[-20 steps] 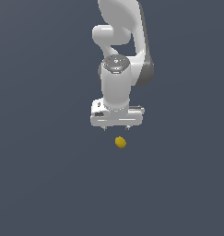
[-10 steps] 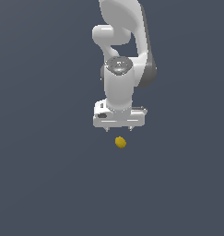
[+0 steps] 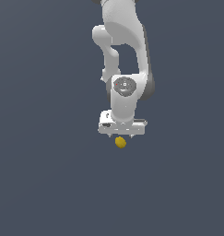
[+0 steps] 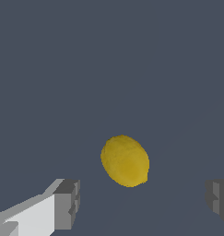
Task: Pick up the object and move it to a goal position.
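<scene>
1. Hovering directly over the object [image 3: 120, 143], the end effector [image 3: 121, 134] has its fingers spread wide; in the wrist view one dark pad [image 4: 67, 203] and the other pad [image 4: 218, 199] stand well apart with nothing between them touching either.
2. The object, a small yellow lemon-like lump [image 4: 125, 160], rests on the plain dark bench [image 3: 49, 184], just below the white end effector body in the exterior view, at about 6 o'clock from it.
3. In the wrist view its long axis runs from roughly 11 o'clock to 5 o'clock, so it lies tilted against the line joining the two pads, neither along nor square to it.
4. Risk, as a judgement: closing on that slant could squeeze the rounded flanks off-centre, and the smooth egg shape might twist or squirt out sideways.
5. It also sits nearer one pad than the other, so the closer finger would likely touch first and nudge it along the bench.
6. No goal marker is visible in either view.
</scene>
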Robot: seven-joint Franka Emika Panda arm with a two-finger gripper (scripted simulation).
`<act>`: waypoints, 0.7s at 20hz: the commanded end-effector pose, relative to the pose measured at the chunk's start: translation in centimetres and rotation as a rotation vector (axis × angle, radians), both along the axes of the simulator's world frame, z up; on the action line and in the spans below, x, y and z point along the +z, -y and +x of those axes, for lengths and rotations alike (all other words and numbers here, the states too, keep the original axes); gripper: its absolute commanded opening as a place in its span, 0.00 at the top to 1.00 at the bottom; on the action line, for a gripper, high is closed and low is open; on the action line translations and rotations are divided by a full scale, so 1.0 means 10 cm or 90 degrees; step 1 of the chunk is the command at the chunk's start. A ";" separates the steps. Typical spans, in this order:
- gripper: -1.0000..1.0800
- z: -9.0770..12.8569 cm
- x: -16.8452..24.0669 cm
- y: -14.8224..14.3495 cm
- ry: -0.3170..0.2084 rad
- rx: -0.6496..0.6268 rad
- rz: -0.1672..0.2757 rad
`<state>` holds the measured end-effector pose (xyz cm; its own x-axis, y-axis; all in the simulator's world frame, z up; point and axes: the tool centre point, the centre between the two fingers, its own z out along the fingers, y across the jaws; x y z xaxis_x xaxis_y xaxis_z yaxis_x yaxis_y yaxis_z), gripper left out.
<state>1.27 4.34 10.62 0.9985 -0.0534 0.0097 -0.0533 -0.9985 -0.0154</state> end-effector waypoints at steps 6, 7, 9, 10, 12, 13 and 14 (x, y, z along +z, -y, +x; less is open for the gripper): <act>0.04 -0.04 -0.27 -0.05 -0.007 -0.018 -0.009; 0.04 -0.04 -0.28 -0.05 -0.007 -0.018 -0.009; 0.04 -0.04 -0.27 -0.05 -0.007 -0.016 -0.009; 0.04 -0.04 -0.28 -0.05 -0.007 -0.016 -0.009; 0.04 -0.04 -0.33 -0.05 -0.007 -0.016 -0.009; 0.04 -0.04 -0.36 -0.05 -0.007 -0.017 -0.009; 0.04 -0.04 -0.40 -0.05 -0.007 -0.017 -0.009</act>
